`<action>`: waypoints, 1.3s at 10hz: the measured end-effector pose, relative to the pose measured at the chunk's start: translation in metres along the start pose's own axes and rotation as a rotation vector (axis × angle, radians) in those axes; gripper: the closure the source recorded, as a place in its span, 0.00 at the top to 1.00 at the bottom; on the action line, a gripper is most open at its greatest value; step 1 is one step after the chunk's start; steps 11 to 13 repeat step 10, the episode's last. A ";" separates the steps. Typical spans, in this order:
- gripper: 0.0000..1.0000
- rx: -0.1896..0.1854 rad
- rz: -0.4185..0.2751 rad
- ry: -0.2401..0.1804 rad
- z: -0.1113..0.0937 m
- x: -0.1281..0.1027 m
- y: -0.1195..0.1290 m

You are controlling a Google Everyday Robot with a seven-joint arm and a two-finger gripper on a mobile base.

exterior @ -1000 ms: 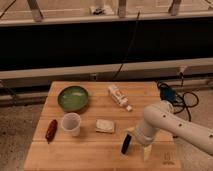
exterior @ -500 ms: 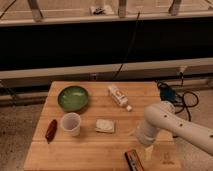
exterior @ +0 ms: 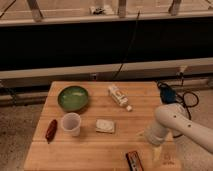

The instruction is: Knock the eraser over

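— Near the bottom edge of the frame, right of centre, where was the eraser (exterior: 134, 159)?

— It lay flat on the wooden table (exterior: 100, 145), a slim dark block with a reddish-brown broad face up, close to the table's front edge.

— And the gripper (exterior: 158, 152)?

— It hung at lower right under the white, rounded arm (exterior: 172, 125), just right of the eraser and apart from it. Its fingers were spread; nothing was seen held in it.

— What room was open on the table?

— Bare planks ran along the front from the lower left corner to the eraser, and a strip between the white square packet (exterior: 104, 126) and the arm.

— What else stood there?

— A round green bowl (exterior: 73, 97) at upper left, glossy. A white cup (exterior: 71, 123) below it, upright. A dark red elongated object (exterior: 51, 130) beside the cup near the left edge. A white tube-like bottle (exterior: 118, 96) lay tilted at upper centre. Black cables (exterior: 175, 95) trailed off the right edge.
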 end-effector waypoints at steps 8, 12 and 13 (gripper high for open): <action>0.80 0.199 0.069 0.019 -0.045 -0.009 0.011; 0.80 0.154 0.050 0.023 -0.028 -0.021 0.012; 0.80 0.154 0.050 0.023 -0.028 -0.021 0.012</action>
